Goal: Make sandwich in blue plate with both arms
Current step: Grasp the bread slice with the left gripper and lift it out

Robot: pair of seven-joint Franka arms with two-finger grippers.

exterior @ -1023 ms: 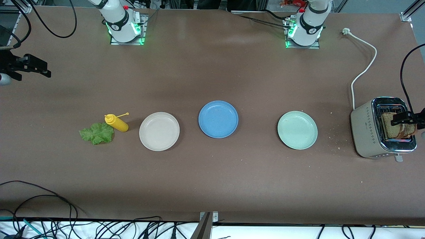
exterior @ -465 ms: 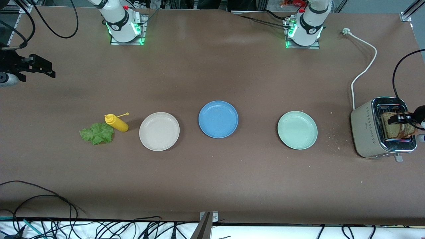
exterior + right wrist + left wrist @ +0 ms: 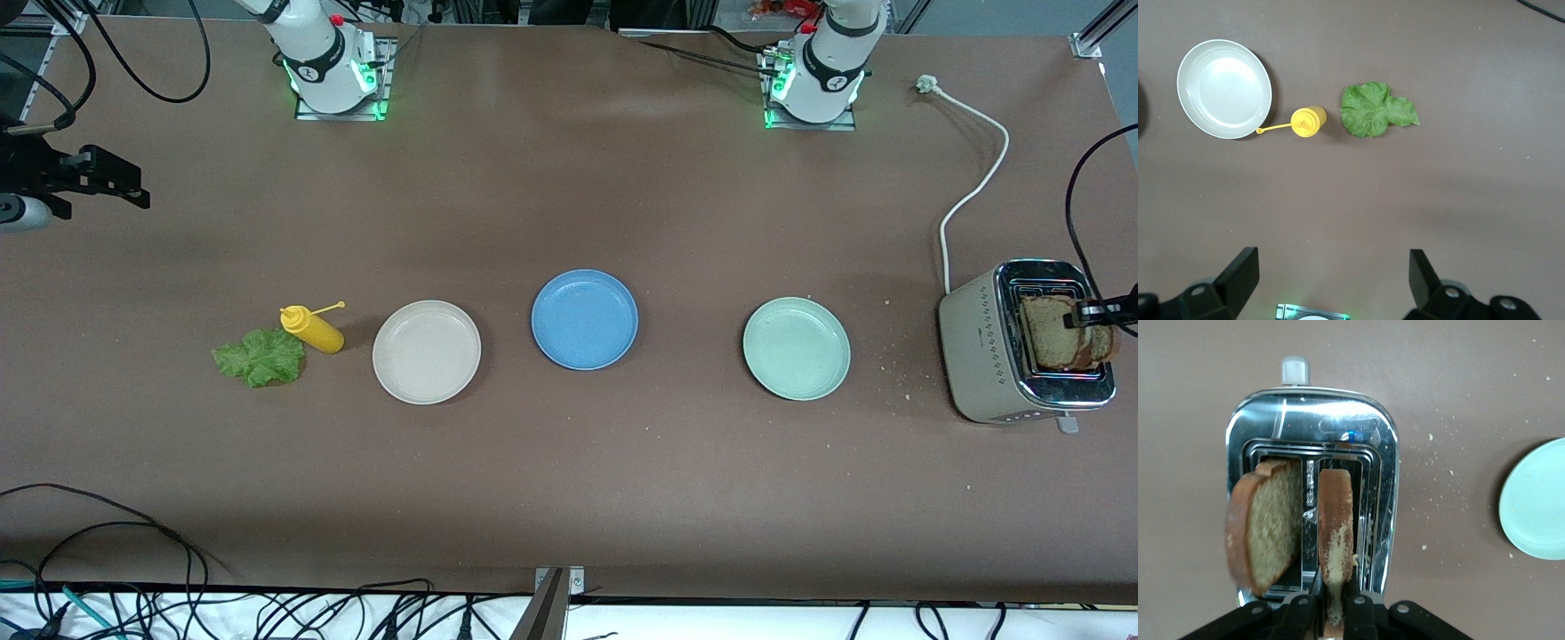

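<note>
Since a second ago the left claw (image 3: 1331, 613) has sunk onto the toaster (image 3: 1022, 356) at the left arm's end of the bench (image 3: 569, 498) and drawn its fingers together; they now pinch the top edge of one bread slice (image 3: 1336, 520), the one standing upright in its slot. A second bread slice (image 3: 1265, 527) leans outward in the slot beside it, untouched. The right claw (image 3: 1331, 280) has drifted slightly and hangs over the right arm's end of the bench, fingers spread wide and holding nothing; that arm waits.

No sandwich exists yet. The blue plate (image 3: 584, 318) sits bare at mid-bench, between a beige plate (image 3: 427, 351) and a pale green plate (image 3: 796, 348). The lettuce leaf (image 3: 260, 356) lies flat beside a yellow squeeze bottle (image 3: 313, 329), toward the right arm's end, where the right arm is plainly the nearer.

The coming move likely turns on one relation: the gripped slice stands on edge with its long axis running along the slot, and the claw sits directly above it, gripping across its thickness. So the way out seems to be straight up, clear of the slot walls and the leaning neighbour, before any travel toward the blue plate, which lies well apart with the pale green plate in between.
</note>
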